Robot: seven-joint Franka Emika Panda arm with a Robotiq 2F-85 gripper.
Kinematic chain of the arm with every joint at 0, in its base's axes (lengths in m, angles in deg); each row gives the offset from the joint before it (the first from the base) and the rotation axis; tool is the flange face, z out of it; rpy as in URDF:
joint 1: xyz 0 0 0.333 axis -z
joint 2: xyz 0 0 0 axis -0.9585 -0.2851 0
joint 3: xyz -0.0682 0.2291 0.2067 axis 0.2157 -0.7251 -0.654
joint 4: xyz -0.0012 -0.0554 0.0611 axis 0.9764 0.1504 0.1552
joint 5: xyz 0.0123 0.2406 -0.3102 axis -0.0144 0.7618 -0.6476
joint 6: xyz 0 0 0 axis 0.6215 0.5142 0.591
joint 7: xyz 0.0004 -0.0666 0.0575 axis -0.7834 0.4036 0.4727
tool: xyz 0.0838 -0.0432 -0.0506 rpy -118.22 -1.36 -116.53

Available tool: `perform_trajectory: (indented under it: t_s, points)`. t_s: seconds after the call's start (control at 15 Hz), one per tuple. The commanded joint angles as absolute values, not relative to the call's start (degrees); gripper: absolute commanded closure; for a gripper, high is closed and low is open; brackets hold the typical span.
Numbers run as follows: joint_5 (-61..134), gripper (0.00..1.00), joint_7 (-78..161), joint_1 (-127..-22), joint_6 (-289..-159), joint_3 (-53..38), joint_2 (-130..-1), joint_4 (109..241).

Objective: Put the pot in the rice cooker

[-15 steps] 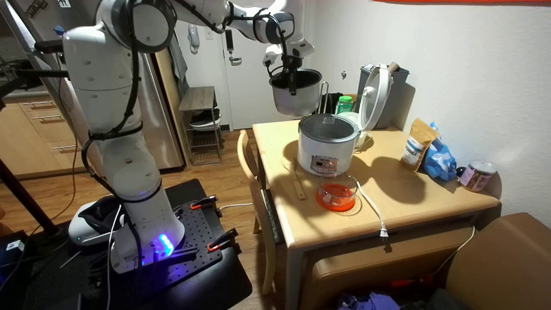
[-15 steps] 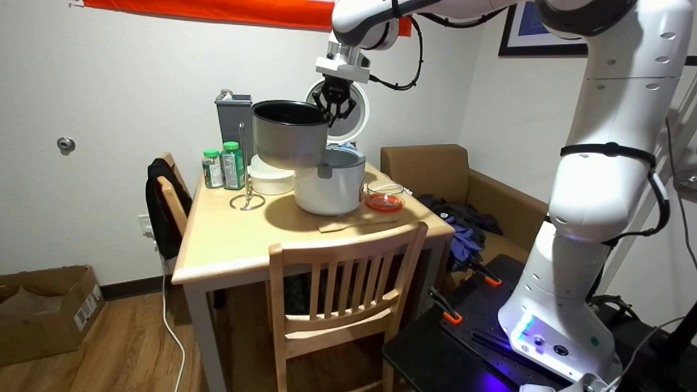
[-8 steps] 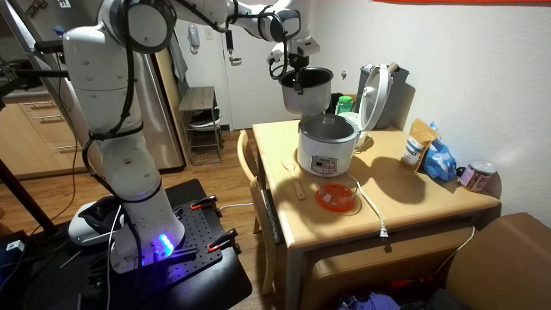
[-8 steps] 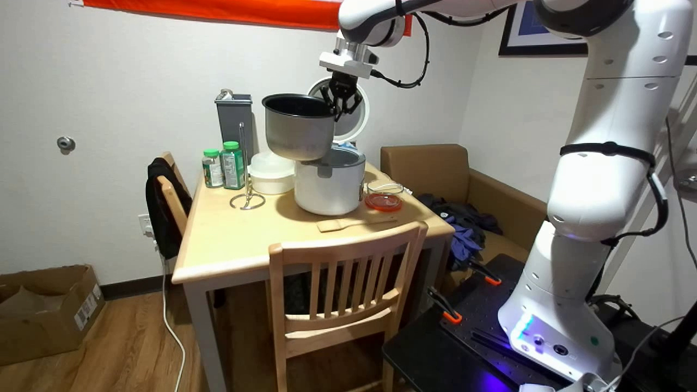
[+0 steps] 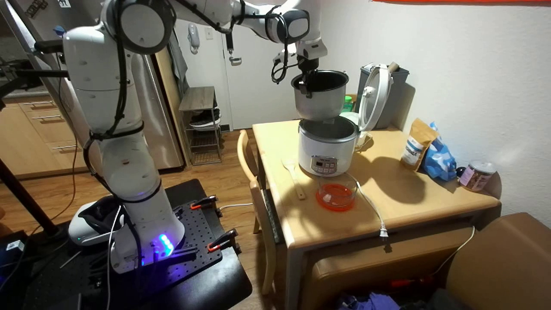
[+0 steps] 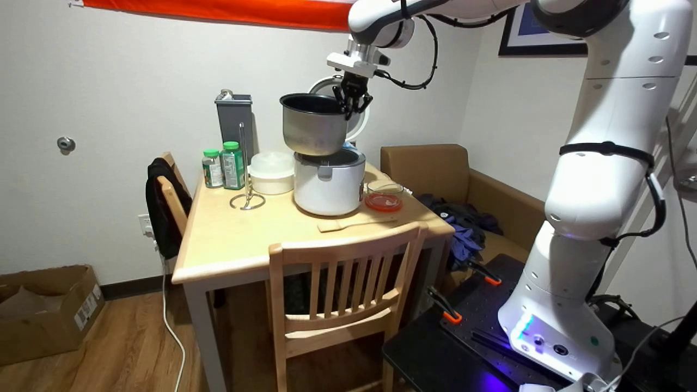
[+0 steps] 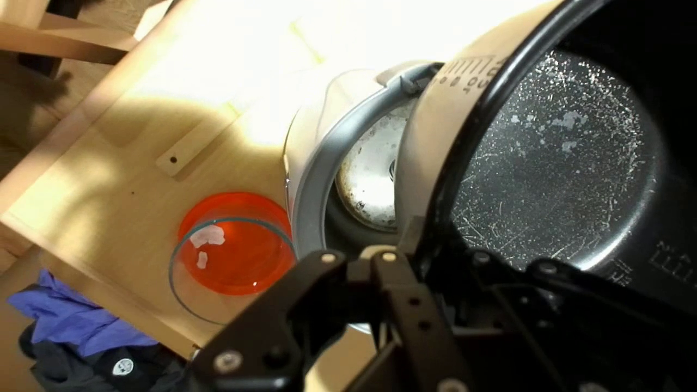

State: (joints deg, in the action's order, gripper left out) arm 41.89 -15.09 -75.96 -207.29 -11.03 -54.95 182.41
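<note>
Silvery metal outside and dark within, your pot [image 5: 320, 103] hangs above the white rice cooker [image 5: 326, 148] in an exterior view, upright or nearly so, its base overlapping the back of the opening. The lid [image 5: 374, 99] stands open, and the rice cooker sits on the worktop [image 5: 434, 198]. Your tool [image 5: 308, 88] is closed across the pot's wall at the rim, bearing it from that one edge alone.

In an exterior view you see the pot [image 6: 315, 130] off-centre over the rice cooker [image 6: 328, 190], towards one side, with its rim dipping slightly towards the tool [image 6: 349, 112].

From the wrist view, your tool straddles the rim, and the pot covers part of the opening, leaving some of the bare heating plate [image 7: 367, 179] in sight beside it. You seem to have the grasp, the lift and most of the carry done; nothing is seated yet. Left for you, by the look of it, are a small sideways shift to centre the pot, levelling it, lowering it in, then letting go.
</note>
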Motion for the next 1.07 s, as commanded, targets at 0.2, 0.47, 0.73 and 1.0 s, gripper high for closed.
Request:
perform_trajectory:
  t_s: [0.2,0.47,0.73,1.0]
  points:
    - [43.54,0.98,-19.56,-74.75,-207.61,-10.37,-55.05,181.82]
    - [44.00,0.98,-20.33,-74.18,-208.34,-10.11,-55.51,182.56]
    - [44.80,0.98,-21.45,-73.48,-208.62,-9.63,-55.63,183.44]
    - [46.08,0.98,-22.05,-73.15,-209.01,-9.17,-55.85,184.07]
